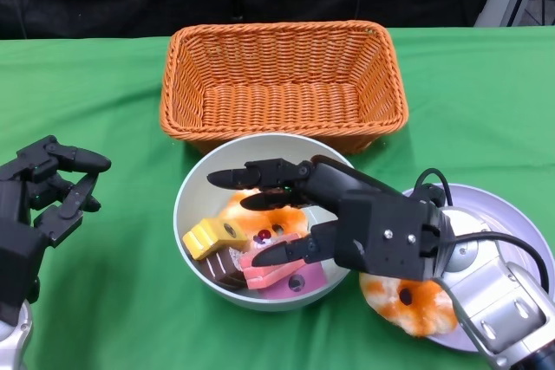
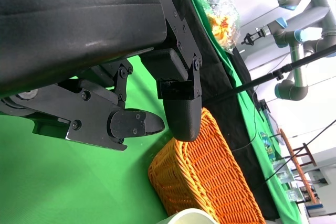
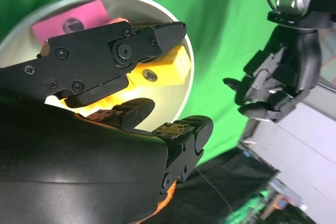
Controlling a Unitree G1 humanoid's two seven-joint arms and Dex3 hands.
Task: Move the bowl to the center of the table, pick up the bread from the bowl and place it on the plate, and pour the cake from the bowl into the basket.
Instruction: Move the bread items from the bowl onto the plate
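The white bowl (image 1: 185,190) stands mid-table just in front of the orange wicker basket (image 1: 282,84). In it lie a yellow cake piece (image 1: 211,236), a pink one (image 1: 293,281), a brown one (image 1: 227,268) and an orange-white bread (image 1: 263,228). My right hand (image 1: 347,214) hovers over the bowl with its fingers spread above the bread, holding nothing. Another orange bread (image 1: 409,302) lies on the grey plate (image 1: 512,214) at the right, partly under my right wrist. My left hand (image 1: 43,197) is mostly closed, left of the bowl. The right wrist view shows the bowl (image 3: 176,32) and yellow cake (image 3: 169,70) beneath the fingers (image 3: 152,35).
The basket (image 2: 205,171) is empty and almost touches the bowl's far rim. Green cloth covers the table, with bare cloth left of the bowl and at both sides of the basket. Beyond the table edge the left wrist view shows other robot arms and stands.
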